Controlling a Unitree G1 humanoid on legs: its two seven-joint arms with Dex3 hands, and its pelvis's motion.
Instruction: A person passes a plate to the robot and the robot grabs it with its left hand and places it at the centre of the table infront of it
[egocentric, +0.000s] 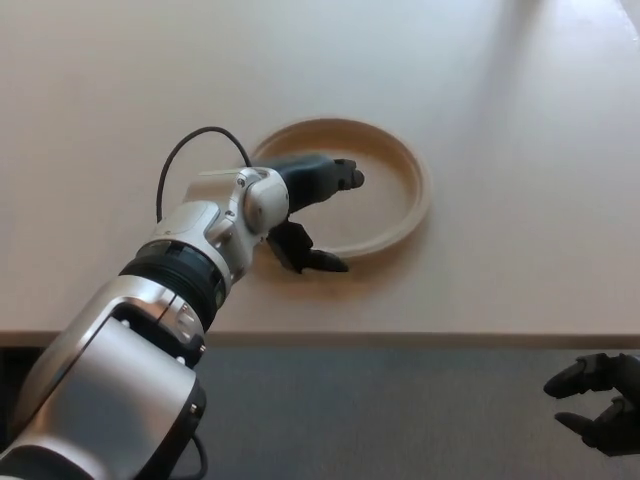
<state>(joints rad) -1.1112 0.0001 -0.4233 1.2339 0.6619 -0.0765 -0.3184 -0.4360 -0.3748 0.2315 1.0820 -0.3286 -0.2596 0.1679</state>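
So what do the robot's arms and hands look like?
The left arm is shiny silver metal in rounded chunks, with a black ring like a bracelet in the middle. A thin black cable loops out near the wrist. The left hand is black with thick, stubby fingers. The right hand is black too, but only it shows.

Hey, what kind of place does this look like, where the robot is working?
Probably a lab or test bench rather than a home, though little shows. A bare, pale table holds only one beige plate, with the left hand over it. Grey floor lies below the table edge.
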